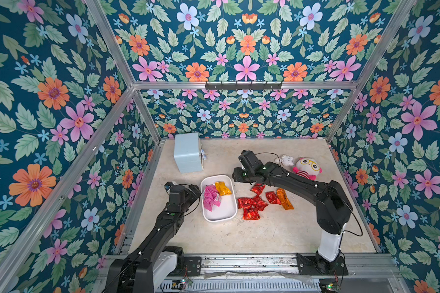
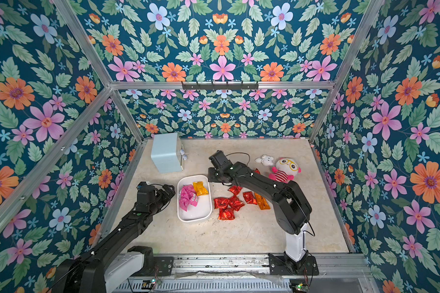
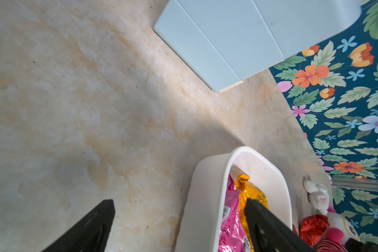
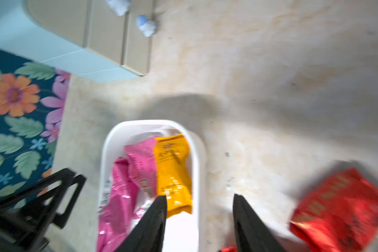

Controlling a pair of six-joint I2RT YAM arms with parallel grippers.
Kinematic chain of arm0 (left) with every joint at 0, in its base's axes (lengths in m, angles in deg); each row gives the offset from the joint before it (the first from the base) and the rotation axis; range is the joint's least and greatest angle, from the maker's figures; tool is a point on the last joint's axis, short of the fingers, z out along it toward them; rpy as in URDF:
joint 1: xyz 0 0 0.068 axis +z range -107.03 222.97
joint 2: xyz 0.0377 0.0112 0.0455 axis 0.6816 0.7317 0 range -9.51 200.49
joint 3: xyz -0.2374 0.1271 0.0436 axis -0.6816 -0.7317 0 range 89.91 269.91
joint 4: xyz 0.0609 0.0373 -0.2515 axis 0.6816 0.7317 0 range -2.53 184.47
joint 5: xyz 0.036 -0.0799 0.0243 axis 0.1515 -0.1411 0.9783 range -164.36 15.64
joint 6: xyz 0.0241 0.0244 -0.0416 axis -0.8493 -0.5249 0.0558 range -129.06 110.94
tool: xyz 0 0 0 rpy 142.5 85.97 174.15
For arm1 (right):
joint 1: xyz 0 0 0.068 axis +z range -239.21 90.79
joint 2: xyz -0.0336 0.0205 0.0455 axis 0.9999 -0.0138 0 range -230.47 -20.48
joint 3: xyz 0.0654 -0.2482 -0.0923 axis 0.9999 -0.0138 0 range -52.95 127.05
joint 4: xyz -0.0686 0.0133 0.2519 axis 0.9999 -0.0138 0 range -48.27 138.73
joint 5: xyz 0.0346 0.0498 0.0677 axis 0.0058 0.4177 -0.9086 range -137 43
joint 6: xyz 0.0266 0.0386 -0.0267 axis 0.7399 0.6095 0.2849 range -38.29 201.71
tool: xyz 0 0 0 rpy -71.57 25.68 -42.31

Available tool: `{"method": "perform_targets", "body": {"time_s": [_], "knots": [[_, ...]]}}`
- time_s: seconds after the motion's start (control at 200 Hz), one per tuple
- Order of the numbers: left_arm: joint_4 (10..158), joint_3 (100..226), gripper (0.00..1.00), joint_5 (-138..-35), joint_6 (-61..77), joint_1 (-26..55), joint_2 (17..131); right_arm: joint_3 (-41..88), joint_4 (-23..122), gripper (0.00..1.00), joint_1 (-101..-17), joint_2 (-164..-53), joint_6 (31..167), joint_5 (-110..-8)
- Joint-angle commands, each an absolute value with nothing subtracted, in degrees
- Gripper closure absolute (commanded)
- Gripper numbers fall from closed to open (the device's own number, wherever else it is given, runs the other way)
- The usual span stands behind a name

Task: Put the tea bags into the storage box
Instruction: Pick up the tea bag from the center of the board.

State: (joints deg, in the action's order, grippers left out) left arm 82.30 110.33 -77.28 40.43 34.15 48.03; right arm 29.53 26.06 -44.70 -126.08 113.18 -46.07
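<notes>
Progress looks partial: pink sachets (image 1: 211,197) and a yellow sachet (image 1: 222,188) lie in the tray (image 1: 222,211), while red sachets (image 1: 250,206) and an orange sachet (image 1: 284,199) sit on the table (image 1: 264,233) just beside it. Right gripper (image 4: 199,196) hangs over the tray's edge, jaws apart and empty; left gripper (image 3: 179,201) is likewise spread and empty.
</notes>
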Motion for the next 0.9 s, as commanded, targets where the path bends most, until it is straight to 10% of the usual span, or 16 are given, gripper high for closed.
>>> {"method": "perform_targets", "body": {"time_s": [0.0,0.28,0.895], "knots": [[80.4,110.7,0.01,-78.7,39.4,34.2,48.9,24.0,24.7,0.44,-47.1,-122.2,116.5,-42.0],[79.1,110.6,0.01,-79.3,39.4,34.1,50.4,13.3,23.1,0.26,-50.0,-117.5,120.6,-38.4],[80.2,108.8,0.01,-78.6,40.1,34.1,48.1,15.0,31.4,0.32,-51.5,-128.6,122.3,-43.6]]}}
